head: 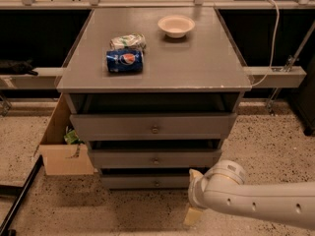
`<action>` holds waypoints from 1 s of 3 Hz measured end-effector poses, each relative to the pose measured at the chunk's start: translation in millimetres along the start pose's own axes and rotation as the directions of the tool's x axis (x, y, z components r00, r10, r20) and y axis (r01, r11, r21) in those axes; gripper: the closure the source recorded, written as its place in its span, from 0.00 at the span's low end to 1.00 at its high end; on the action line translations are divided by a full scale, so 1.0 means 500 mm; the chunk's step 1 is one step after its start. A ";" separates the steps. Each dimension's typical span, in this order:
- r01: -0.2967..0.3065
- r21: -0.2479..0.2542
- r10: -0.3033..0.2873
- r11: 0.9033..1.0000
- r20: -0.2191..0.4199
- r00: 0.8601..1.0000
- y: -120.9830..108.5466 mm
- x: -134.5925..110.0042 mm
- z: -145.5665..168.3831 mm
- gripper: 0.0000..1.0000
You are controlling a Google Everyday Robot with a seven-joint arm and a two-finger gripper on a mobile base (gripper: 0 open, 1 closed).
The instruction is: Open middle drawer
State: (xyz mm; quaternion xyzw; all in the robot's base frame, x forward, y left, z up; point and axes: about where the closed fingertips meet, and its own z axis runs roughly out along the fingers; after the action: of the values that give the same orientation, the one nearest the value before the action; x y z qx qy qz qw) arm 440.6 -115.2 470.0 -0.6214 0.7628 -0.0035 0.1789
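Grey cabinet is dead ahead, three drawers stacked, fronts facing us. Robot arm comes in low from the right, just above the floor

Middle drawer sits between the wider top drawer and the narrow bottom drawer. Its front runs left-right and it looks closed or close to it, so the pull has to come straight out toward us

Gripper is at the arm's left end, down by the right end of the bottom drawer and near its front. I can't tell if it touches. Fingers are spread wide, one up and one down, holding nothing

Key relation: the middle drawer's knob is up and to the left of the gripper, one drawer level higher, at the centre of the front. My read is the next move is up-left, then in, with that vertical finger spread bracketing the small round knob
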 end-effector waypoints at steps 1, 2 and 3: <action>0.121 0.094 -0.127 0.988 0.067 0.990 -0.006 -0.033 -0.031 0.00; 0.179 0.126 -0.188 0.976 0.067 0.980 -0.015 -0.037 -0.034 0.00; 0.179 0.126 -0.188 0.976 0.067 0.980 -0.015 -0.037 -0.034 0.00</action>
State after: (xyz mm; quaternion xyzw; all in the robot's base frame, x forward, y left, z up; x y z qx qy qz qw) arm 446.0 -102.9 492.6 -0.6770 0.6929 -0.0409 0.2445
